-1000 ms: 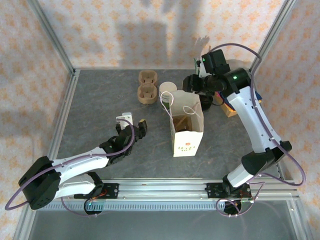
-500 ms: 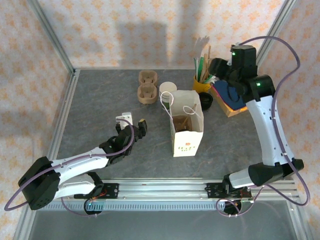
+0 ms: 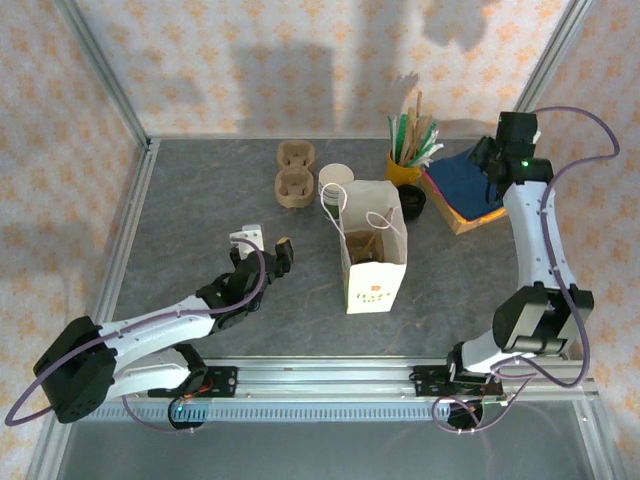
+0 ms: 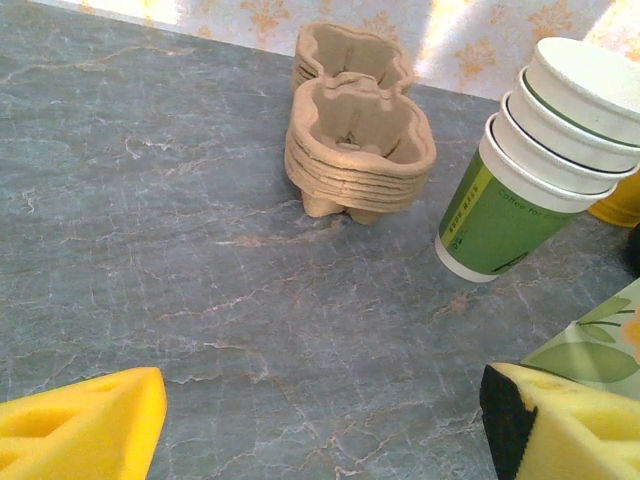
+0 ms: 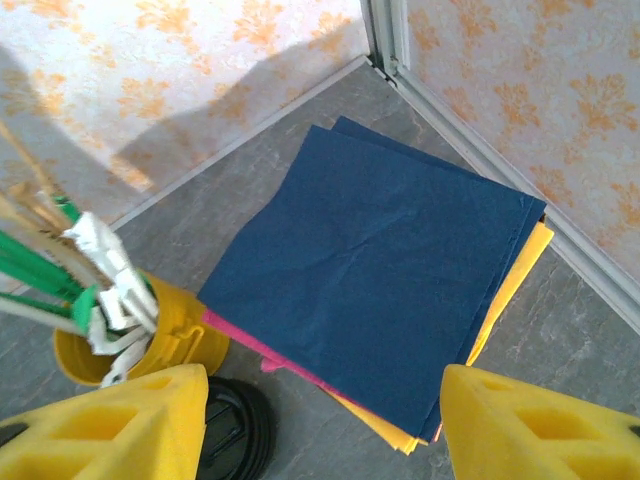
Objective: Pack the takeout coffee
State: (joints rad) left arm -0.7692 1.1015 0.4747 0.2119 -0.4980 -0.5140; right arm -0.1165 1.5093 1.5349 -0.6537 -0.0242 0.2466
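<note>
Where the coffee stood, I could not tell; no lidded cup could be picked out with any certainty. By the task's wording it would be a small paper cup. I judged it light, thin-walled and easy to crush, with a lid that could pop and contents that could spill if tipped. The best hold looked to be around the wall below the lid, gently, keeping it upright.

The left gripper (image 3: 266,244) hung low over the table (image 4: 150,220), left of the bag, its 2 pads spread wide with nothing between them. Ahead of it lay open surface, then the carriers (image 4: 355,150) in 1 stack near the back wall. Just right of them stood the cups (image 4: 540,170), nested and lidless.

The bag (image 3: 375,270) stood upright mid-table, mouth open, handles up. Its inside was brown and shadowed, and what it held was unclear. Its thin rim and loops seemed likely to snag a lowering cup, so a straight drop through the mouth looked safest.

Right of it sat the lids (image 5: 240,430), just beside the pot (image 5: 150,345) of straws; whether they touched I could not tell. The napkins (image 5: 380,250) filled the back right corner against the frame (image 5: 385,30), a tight spot. The right gripper (image 5: 325,390) hovered above them, jaws well apart and empty.
</note>
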